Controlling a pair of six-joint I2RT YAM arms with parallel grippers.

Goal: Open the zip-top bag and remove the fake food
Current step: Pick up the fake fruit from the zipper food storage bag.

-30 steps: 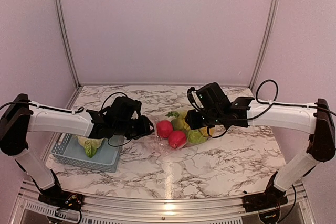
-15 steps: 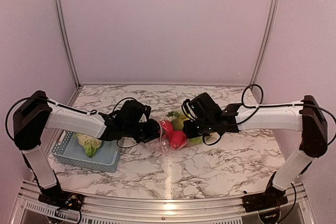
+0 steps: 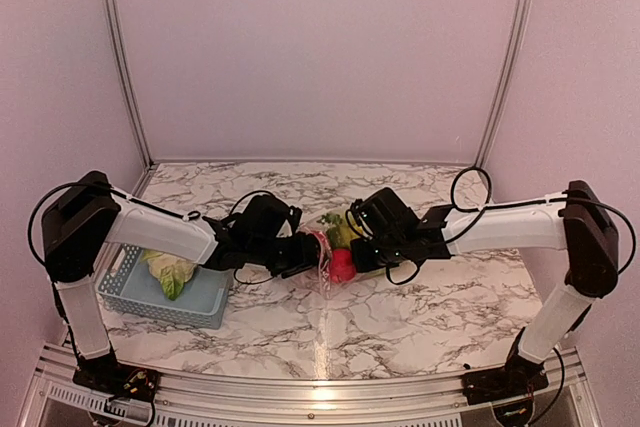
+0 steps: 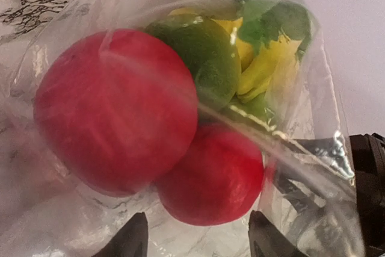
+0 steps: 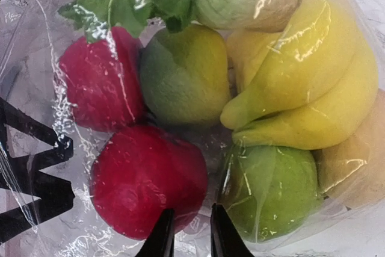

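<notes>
Here, zip-top bag: two red apples, two green fruits; left gripper spread, right gripper unclear.

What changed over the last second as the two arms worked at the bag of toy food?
Both arms moved and now flank the zip-top bag: the left pincer moved right, its jaws now standing apart, and the right pincer moved down. The bag looks bunched between them. Unchanged: the fake food is inside the bag, and the blue basket with its cabbage sits at the left.
</notes>
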